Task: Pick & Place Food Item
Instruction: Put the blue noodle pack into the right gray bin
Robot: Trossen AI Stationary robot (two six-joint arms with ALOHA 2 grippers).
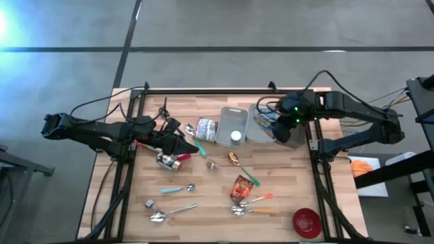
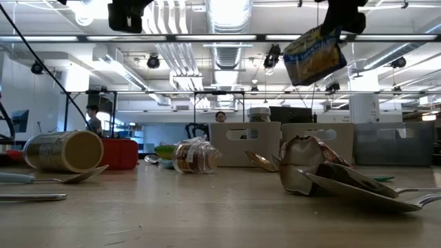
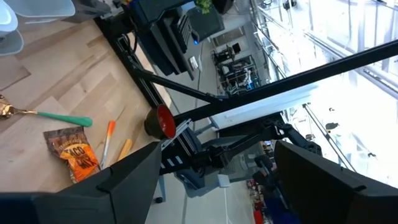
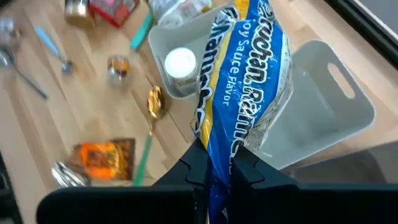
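Two fingers of our right gripper [image 4: 217, 167] pinch only one edge of the crinkly blue-and-yellow ramen packet [image 4: 239, 81] hanging above the grey plastic bin [image 4: 339, 102], so we judge it could slip; left gripper [image 3: 205, 186] gapes empty.

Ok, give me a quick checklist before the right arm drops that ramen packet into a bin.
1. Right claw shut on ramen packet: ok.
2. Packet lifted off the table: ok.
3. Packet over middle bin: ok.
4. Middle bin has room: ok, looks empty.
5. Left bin holds only a white-lidded jar: ok.
6. Left claw open, off over the table's left side: ok.
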